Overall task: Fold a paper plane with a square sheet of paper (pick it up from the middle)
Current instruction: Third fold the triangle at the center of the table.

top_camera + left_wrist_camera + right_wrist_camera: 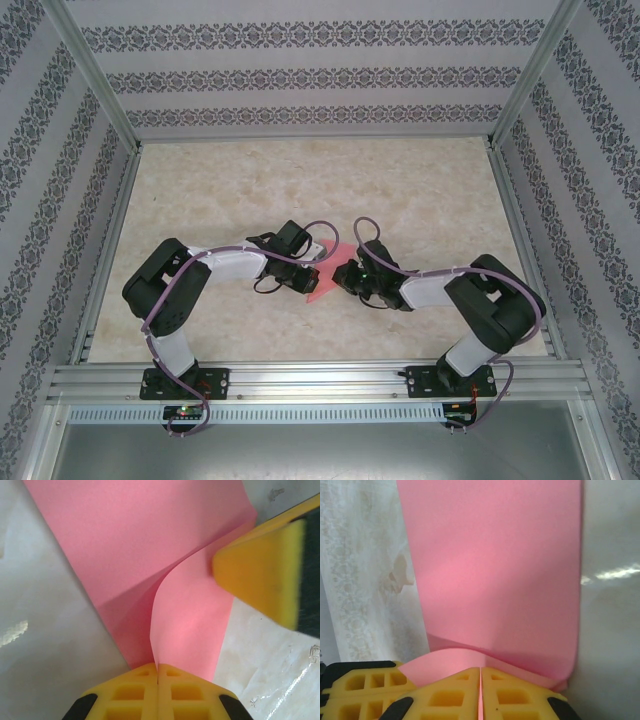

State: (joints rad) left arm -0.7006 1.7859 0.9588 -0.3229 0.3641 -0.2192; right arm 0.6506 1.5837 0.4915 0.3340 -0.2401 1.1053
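Note:
The square sheet of paper (pixel 322 283) is pink-red and lies at the middle of the table, between my two grippers. In the left wrist view the sheet (pixel 140 550) lies flat, and one flap curls up from it into my left gripper (pixel 158 666), which is shut on that flap's edge. A yellow finger of the right gripper (pixel 260 575) presses near the flap from the right. In the right wrist view the sheet (pixel 495 565) stretches ahead, and its near edge bends up into my right gripper (pixel 480 669), which is slightly open. No paper plane is in view.
The pale marbled table top (pixel 300 180) is walled by patterned panels and aluminium posts (pixel 95 75). A slotted rail (pixel 320 380) carries both arm bases at the near edge. The left gripper's yellow finger (pixel 360 685) sits right beside the right gripper.

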